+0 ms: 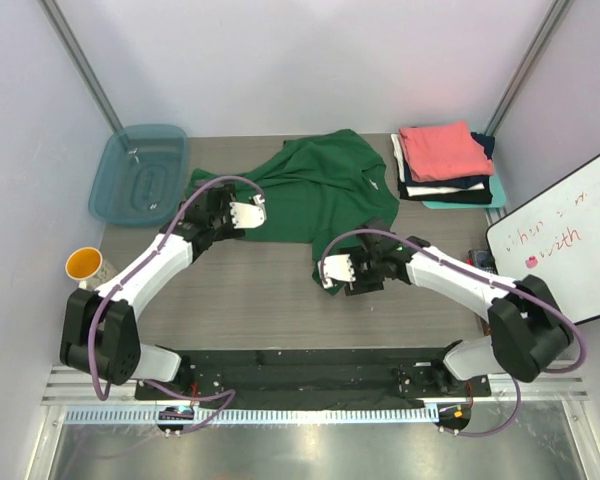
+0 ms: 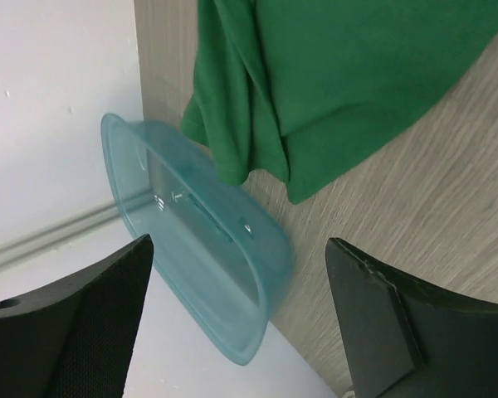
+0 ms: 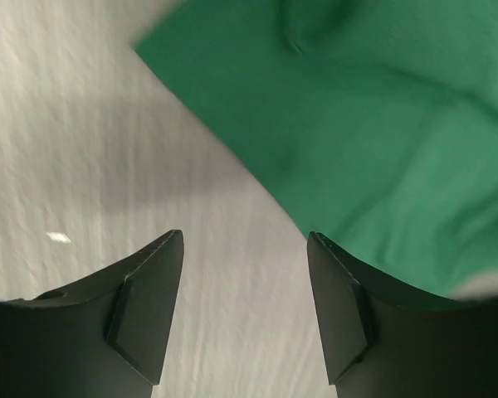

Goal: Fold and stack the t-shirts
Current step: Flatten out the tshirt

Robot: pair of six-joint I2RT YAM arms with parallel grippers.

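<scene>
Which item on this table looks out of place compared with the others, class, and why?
The dark green t-shirt lies spread out and rumpled at the back middle of the table, while the other shirts sit folded in a stack at the back right. Nothing looks spilled or damaged.

Both arms extended forward with elbows bent, forearms angled inward. The left gripper (image 1: 250,212) had jaws spread, empty. The right gripper (image 1: 336,272) likewise stood wide, empty.
</scene>
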